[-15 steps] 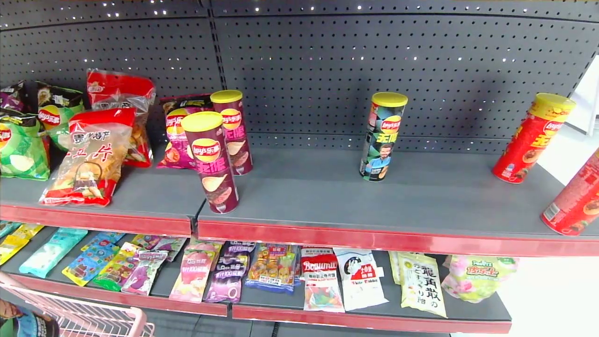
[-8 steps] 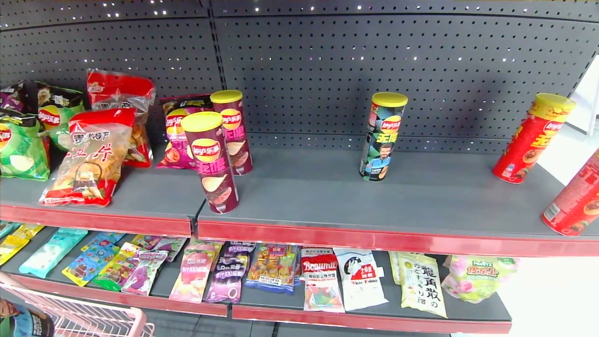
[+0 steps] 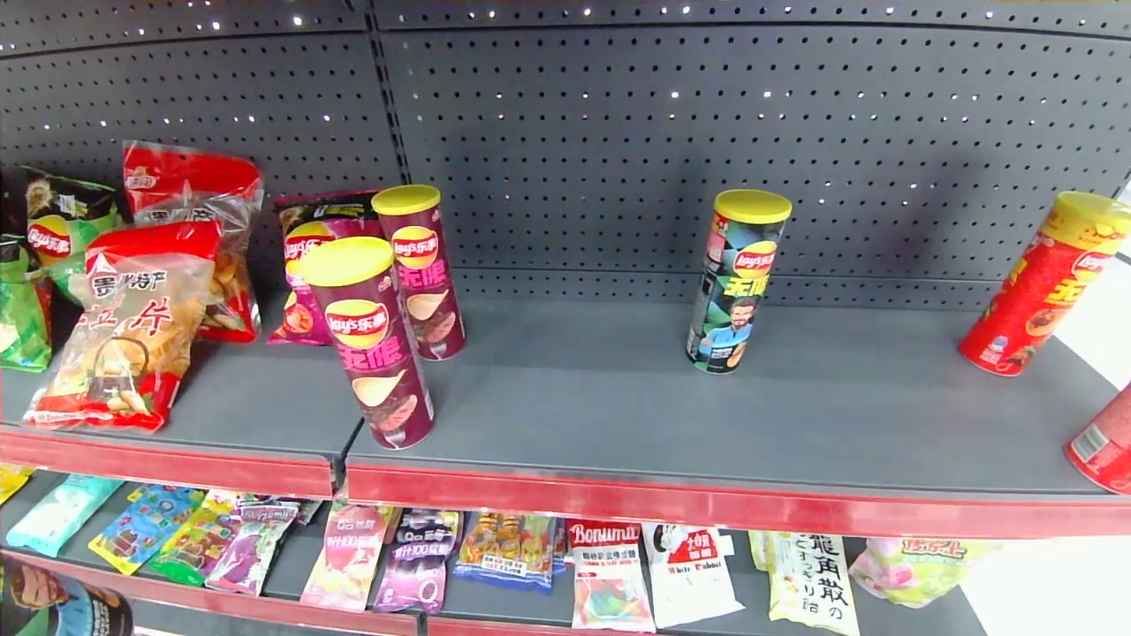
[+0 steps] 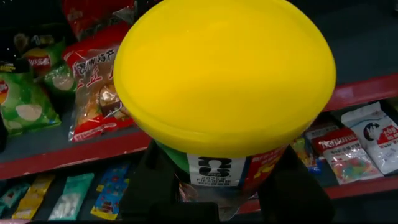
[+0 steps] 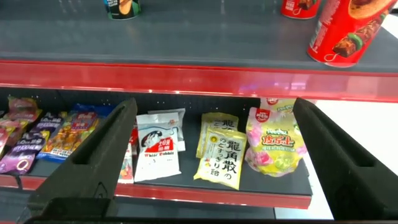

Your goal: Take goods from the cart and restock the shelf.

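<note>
- Left end effector (image 4: 221,190): clenched on a yellow-lidded, green-and-red printed tube can (image 4: 224,74), with a dark finger on each side of the body below the lid.
- The landmark is the dark green-and-black tube can with yellow lid (image 3: 738,283), which stands on the grey upper shelf board (image 3: 618,415). The held can is out in front of the shelving, lower than the landmark and to its left.
- Right end effector (image 5: 214,106): released, fingers spread with nothing between them. It sits below the landmark and slightly to its right, facing the flat sachets (image 5: 155,152) on the lower shelf.
- Step in hand, as judged: stand the held can on the board beside the landmark.
  - Lift its base over the red front lip (image 3: 707,503) and carry it in level.
  - Set it down in the bare stretch just left of the landmark.
  - Let go only once the base sits flat; a tall, narrow can should tip easily.
- Obstruction, left of the landmark: two maroon tube cans, the front one (image 3: 367,344) near the lip and the rear one (image 3: 420,261) behind it. An approach from that side must pass them.
- Farther left: red-and-clear snack bags (image 3: 124,336), leaning.
- Right of the landmark, well apart: a red tube can (image 3: 1043,283), and another (image 3: 1104,442) near the lip.
- Behind the landmark: a dark perforated back panel (image 3: 663,132), which limits depth.
</note>
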Controlling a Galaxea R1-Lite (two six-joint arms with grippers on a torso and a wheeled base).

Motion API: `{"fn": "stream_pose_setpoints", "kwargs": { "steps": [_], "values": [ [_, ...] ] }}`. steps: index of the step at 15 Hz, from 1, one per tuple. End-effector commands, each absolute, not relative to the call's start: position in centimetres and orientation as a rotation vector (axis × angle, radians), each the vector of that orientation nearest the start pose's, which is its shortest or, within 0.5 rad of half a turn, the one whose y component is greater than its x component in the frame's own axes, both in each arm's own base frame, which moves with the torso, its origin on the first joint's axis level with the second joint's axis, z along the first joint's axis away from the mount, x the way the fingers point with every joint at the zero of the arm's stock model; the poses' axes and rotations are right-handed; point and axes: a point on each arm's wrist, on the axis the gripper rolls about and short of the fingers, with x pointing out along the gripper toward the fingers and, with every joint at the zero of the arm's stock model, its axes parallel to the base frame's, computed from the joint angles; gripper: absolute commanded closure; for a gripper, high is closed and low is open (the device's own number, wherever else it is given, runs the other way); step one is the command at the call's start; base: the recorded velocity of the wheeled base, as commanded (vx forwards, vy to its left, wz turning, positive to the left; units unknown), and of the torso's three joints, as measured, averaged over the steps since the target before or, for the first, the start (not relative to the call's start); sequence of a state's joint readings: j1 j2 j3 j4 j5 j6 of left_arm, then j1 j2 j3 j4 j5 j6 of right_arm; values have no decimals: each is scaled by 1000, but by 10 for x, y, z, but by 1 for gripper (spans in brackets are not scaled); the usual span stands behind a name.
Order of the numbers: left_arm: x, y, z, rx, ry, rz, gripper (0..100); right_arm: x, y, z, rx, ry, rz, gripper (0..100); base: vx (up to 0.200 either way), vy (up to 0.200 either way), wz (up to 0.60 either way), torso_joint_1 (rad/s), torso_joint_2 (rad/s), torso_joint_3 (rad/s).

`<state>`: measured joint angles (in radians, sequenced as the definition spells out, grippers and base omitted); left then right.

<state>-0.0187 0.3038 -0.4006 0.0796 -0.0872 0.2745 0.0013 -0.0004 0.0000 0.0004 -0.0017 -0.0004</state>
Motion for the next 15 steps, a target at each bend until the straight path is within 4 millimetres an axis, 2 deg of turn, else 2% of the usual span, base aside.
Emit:
{"fn": "stream_pose_setpoints", "kwargs": {
  "steps": [1,7,10,11,12,13,14,15],
  "values": [
    [-18,-2,183,275,-36,-118,100,-23,0,75,0,0,0,0,0,0,0,0,0,0],
    [-27,-6,167,245,-23,-298,100,-23,0,76,-9,0,3,0,0,0,0,0,0,0],
    [-25,-6,163,210,-4,-321,100,-23,0,76,-26,-5,8,0,0,0,0,0,0,0],
    [-24,-6,164,209,2,-319,100,-24,1,87,-29,-21,40,0,0,0,0,0,0,0],
    [-22,-6,164,208,13,-317,100,-15,1,134,-9,9,61,0,0,0,0,0,0,0],
    [-22,-6,163,208,18,-300,100,9,2,193,95,27,80,0,0,0,0,0,0,0],
    [-22,-6,163,207,25,-296,100,20,2,209,125,48,109,0,0,0,0,0,0,0],
    [-20,-6,163,204,38,-299,100,35,5,215,124,97,185,0,0,0,0,0,0,0]
  ]
}}
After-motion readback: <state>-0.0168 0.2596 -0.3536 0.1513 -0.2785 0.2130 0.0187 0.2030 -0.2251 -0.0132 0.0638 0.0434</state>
